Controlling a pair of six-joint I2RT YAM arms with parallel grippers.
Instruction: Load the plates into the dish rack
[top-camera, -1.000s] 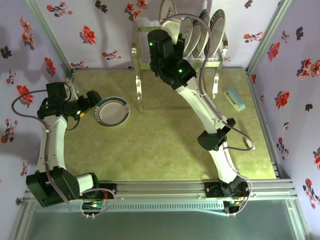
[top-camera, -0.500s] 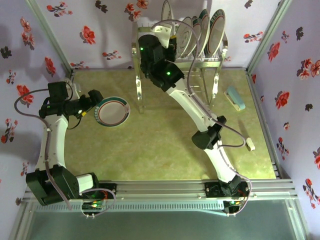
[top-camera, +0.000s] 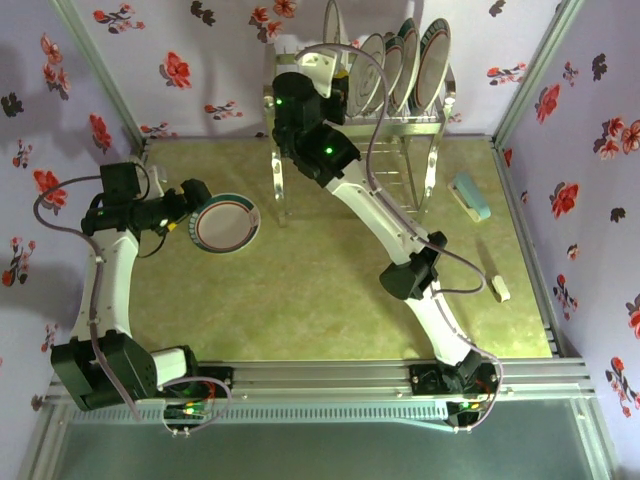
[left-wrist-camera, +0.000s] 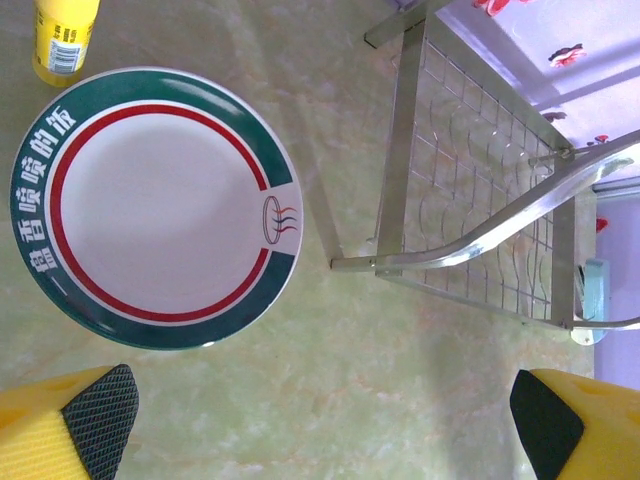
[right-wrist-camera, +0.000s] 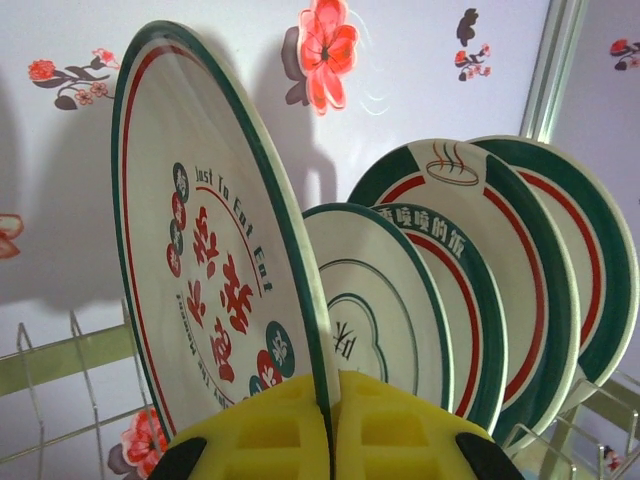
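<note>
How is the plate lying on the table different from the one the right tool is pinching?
The table plate lies flat; the pinched plate stands on edge. The table plate has a plain white middle; the pinched plate carries red characters there. No tool touches the table plate; the right tool grips the pinched plate's rim. Both are round, white, green-rimmed.

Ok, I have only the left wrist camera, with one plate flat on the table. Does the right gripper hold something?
Observer: Yes. The right gripper is shut on the lower rim of a red-patterned plate, held upright.
Operator: Are other plates in the rack already?
Observer: Four plates stand on edge in the rack, beside the held one.
Operator: Anything else on the table?
Observer: A small pale piece lies near the right edge of the table.
</note>
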